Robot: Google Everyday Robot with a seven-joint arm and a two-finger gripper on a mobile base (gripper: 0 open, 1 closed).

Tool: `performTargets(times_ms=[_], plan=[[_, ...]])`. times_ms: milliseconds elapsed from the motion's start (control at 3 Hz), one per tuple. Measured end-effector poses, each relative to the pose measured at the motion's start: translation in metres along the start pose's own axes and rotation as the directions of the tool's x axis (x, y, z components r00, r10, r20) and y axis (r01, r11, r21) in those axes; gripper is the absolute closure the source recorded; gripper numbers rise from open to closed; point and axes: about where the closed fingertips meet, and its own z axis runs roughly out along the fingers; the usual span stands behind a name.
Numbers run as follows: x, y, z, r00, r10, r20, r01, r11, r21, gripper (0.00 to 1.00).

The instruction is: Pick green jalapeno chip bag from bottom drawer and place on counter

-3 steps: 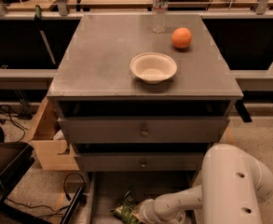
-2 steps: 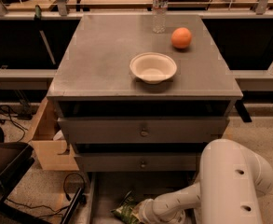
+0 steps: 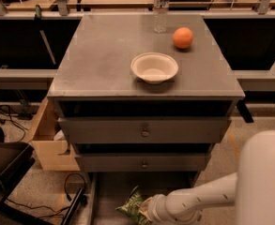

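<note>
No print legible on green jalapeno chip bag (image 3: pixel 131 204) or water bottle (image 3: pixel 161 6); gripper (image 3: pixel 145 212) lifting the bag from bottom drawer (image 3: pixel 110 195)

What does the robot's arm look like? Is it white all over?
Yes, what shows is smooth white: a big rounded shell at the right, narrowing to a round tube arm with a ringed collar at the wrist. No cables show. The end effector is rising from the bottom drawer with the green chip bag.

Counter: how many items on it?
3: white bowl front centre, orange back right, water bottle back edge. Gripper is rising from the bottom drawer with the green jalapeno chip bag.
</note>
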Motion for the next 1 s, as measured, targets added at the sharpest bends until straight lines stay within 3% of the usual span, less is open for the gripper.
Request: performTargets(times_ms=[667,1000], plan=[[-0.072,-0.026,-0.145,0.987,0.018,0.160,-0.018,0.9998,-0.001,1.00],[-0.105,-0.035,-0.214,0.969,0.022,0.244,-0.027,0.9995,0.016,1.00]])
